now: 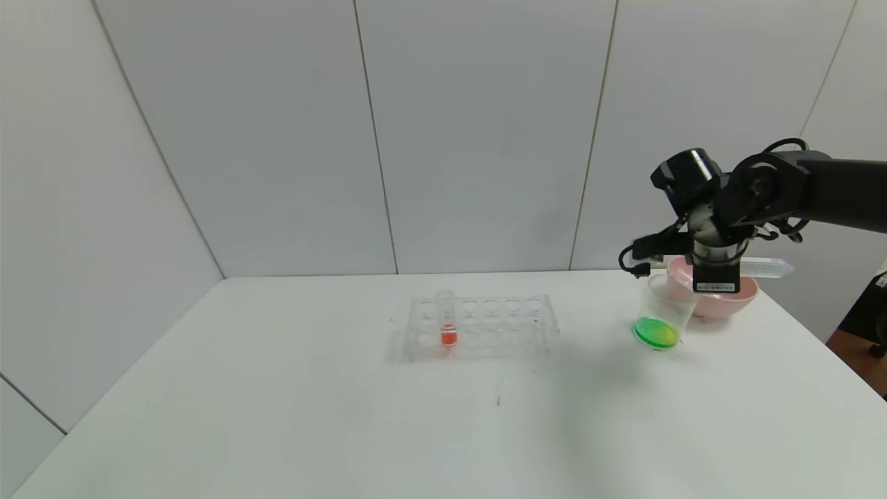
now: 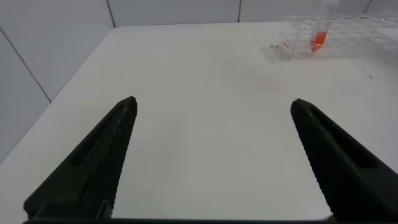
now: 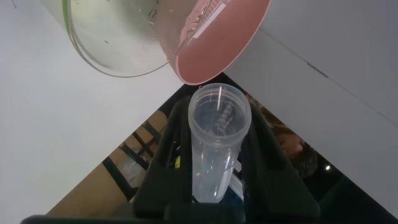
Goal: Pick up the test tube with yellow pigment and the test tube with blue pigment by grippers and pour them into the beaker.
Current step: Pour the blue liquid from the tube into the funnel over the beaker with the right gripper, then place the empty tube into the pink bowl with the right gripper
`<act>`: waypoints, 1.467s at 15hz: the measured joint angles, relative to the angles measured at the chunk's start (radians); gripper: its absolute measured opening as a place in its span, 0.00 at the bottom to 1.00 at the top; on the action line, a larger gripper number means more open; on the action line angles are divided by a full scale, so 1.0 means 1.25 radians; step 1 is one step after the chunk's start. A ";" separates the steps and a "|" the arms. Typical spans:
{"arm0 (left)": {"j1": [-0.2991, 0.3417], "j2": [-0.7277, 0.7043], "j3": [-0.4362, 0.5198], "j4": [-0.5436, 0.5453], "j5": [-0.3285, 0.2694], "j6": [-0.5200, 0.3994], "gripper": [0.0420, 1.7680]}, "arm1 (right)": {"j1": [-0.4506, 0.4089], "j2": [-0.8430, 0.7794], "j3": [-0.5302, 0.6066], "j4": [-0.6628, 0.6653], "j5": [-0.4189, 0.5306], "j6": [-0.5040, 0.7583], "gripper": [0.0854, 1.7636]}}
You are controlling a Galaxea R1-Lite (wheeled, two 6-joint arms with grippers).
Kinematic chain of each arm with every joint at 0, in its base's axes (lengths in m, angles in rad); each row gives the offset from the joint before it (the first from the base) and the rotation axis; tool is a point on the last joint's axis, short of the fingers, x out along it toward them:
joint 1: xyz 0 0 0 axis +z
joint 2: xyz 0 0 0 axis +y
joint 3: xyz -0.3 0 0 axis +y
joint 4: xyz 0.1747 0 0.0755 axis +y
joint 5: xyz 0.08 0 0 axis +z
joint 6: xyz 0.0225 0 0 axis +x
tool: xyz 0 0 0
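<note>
A: Start at the left. What is there?

B: Left gripper [image 2: 211, 155], out of the head view. Its wrist view shows two dark jaws standing wide apart over bare white table [image 1: 277, 416], holding nothing.

A: Next item?

B: Clear rack [image 1: 481, 326], mid-table. One tube with red liquid [image 1: 447, 319] stands upright in a hole near its left end. The other holes that I can see are vacant. The rack also shows far off in the left wrist view [image 2: 336, 37].

A: Further right?

B: Beaker [image 1: 664, 320], clear, standing on the table with green liquid in its bottom, yellowish at one side. Touching or just beside it, behind and to the right, a pink bowl [image 1: 714, 298].

A: And the right arm?

B: Right gripper [image 3: 214, 186], raised over the beaker and bowl, arm reaching in from the right edge. Jaws closed on a clear tube [image 3: 214, 143]. The tube lies roughly level; its rounded end sticks out to the right of the gripper in the head view [image 1: 769, 267], its open mouth toward the beaker's rim. It looks drained; I see no colour in it, so I cannot tell whether it was the yellow or the blue one.

A: Any yellow or blue tube elsewhere?

B: None in sight.
</note>
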 joint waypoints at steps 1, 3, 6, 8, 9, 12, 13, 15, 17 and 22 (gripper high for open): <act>0.000 0.000 0.000 0.000 0.000 0.000 1.00 | -0.003 -0.006 0.000 0.000 0.004 0.000 0.25; 0.000 0.000 0.000 0.000 0.000 0.000 1.00 | -0.021 -0.025 0.000 -0.014 0.083 0.002 0.25; 0.000 0.000 0.000 0.000 0.000 0.000 1.00 | -0.070 -0.060 0.000 -0.079 0.323 0.035 0.25; 0.000 0.000 0.000 0.000 0.000 0.000 1.00 | -0.098 -0.079 0.000 -0.142 0.513 0.191 0.25; 0.000 0.000 0.000 0.000 0.000 0.000 1.00 | -0.106 -0.085 0.000 -0.188 0.593 0.298 0.25; 0.000 0.000 0.000 0.000 0.000 0.000 1.00 | -0.113 -0.086 0.002 -0.386 0.686 0.574 0.25; 0.000 0.000 0.000 0.000 0.000 0.000 1.00 | -0.111 -0.082 0.005 -0.443 0.693 0.671 0.25; 0.000 0.000 0.000 0.000 0.000 0.000 1.00 | -0.108 -0.073 0.012 -0.514 0.700 0.814 0.25; 0.000 0.000 0.000 0.000 0.000 0.000 1.00 | -0.112 -0.071 0.035 -0.532 0.697 0.899 0.25; 0.000 0.000 0.000 0.000 0.000 0.000 1.00 | -0.186 -0.084 0.173 -0.714 0.698 0.952 0.25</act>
